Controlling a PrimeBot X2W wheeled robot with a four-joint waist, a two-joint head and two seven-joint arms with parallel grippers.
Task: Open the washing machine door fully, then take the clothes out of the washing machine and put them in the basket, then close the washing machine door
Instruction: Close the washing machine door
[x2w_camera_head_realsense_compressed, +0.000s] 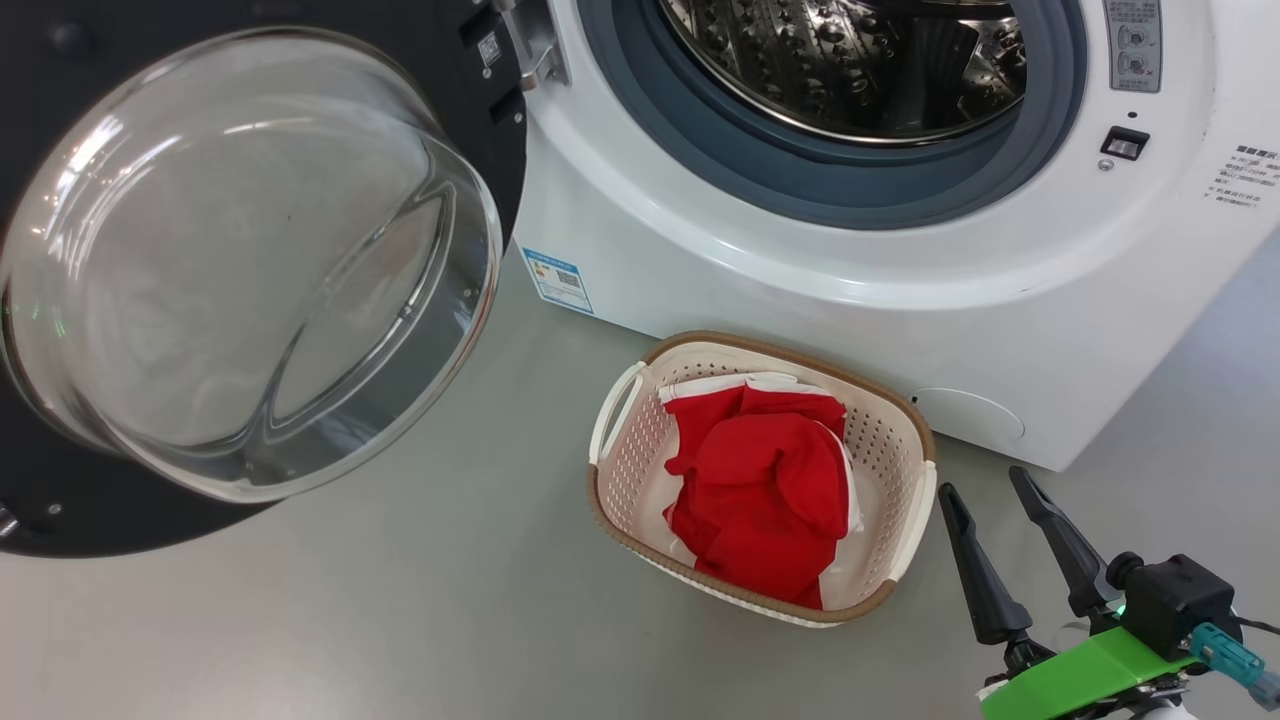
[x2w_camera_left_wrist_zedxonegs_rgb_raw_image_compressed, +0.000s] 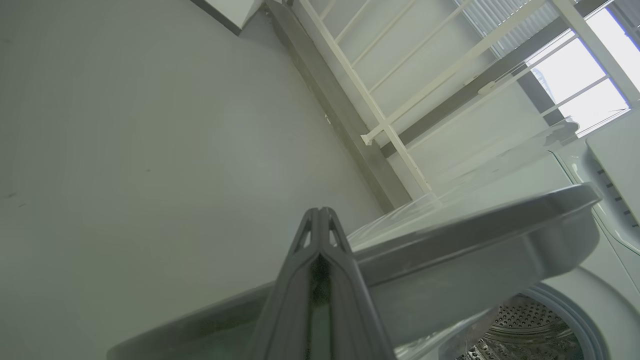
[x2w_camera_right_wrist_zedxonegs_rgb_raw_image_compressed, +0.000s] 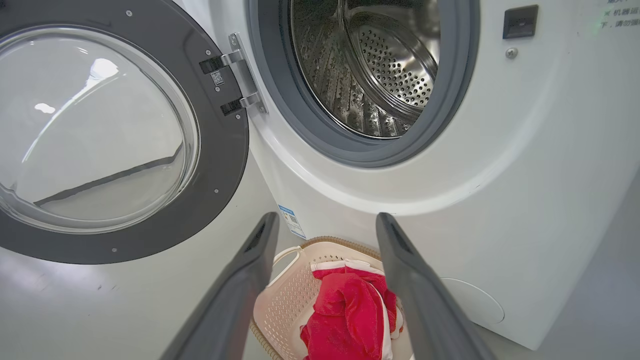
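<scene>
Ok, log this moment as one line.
door: open | clothes: in basket | drum: looks empty | left gripper: shut, by door | right gripper: open, beside basket | left to do: close door

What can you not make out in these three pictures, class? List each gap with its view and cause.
Head view: the drum, top cut off by the upper edge.
Head view: the basket, base covered by the clothes.
Left wrist view: whether the left end effector touches the washing machine door; too close.
Head view: the printed text, too small.
</scene>
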